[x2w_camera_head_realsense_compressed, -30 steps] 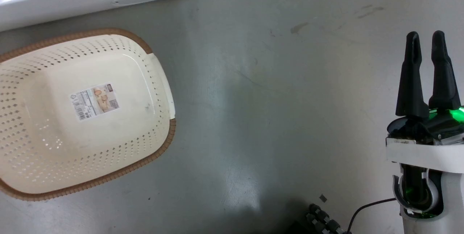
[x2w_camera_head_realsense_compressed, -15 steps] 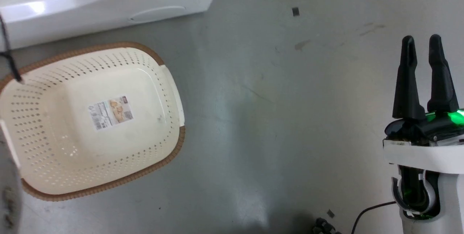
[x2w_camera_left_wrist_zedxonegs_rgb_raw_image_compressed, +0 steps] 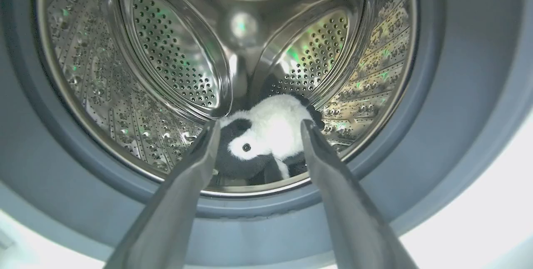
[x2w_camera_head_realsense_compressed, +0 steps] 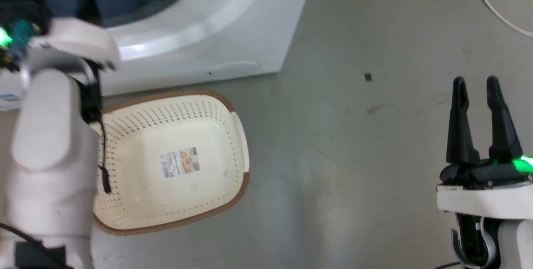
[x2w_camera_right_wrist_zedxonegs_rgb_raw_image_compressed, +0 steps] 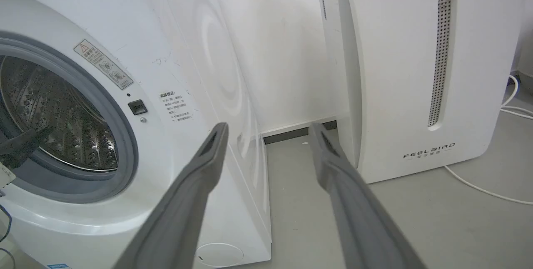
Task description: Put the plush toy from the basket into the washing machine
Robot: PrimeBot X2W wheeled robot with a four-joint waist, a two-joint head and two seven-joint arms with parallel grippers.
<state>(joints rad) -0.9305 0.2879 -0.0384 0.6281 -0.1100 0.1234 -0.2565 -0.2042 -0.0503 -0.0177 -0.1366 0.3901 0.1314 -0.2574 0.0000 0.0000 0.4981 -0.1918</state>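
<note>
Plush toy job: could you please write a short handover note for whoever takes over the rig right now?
Left end effector: open, empty, pointing into the washing machine.
Right end effector: open, empty, over the floor, away from the job.
Plush toy: lying at the bottom of the drum, touched by nothing.
Basket: empty, on the floor before the machine.
Done: toy is in. Left: probably just draw the left arm back.

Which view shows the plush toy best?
Left wrist view: the plush toy lies in the drum, seen straight on. Head view: the empty basket. Right wrist view: the drum's wall at a slant.
</note>
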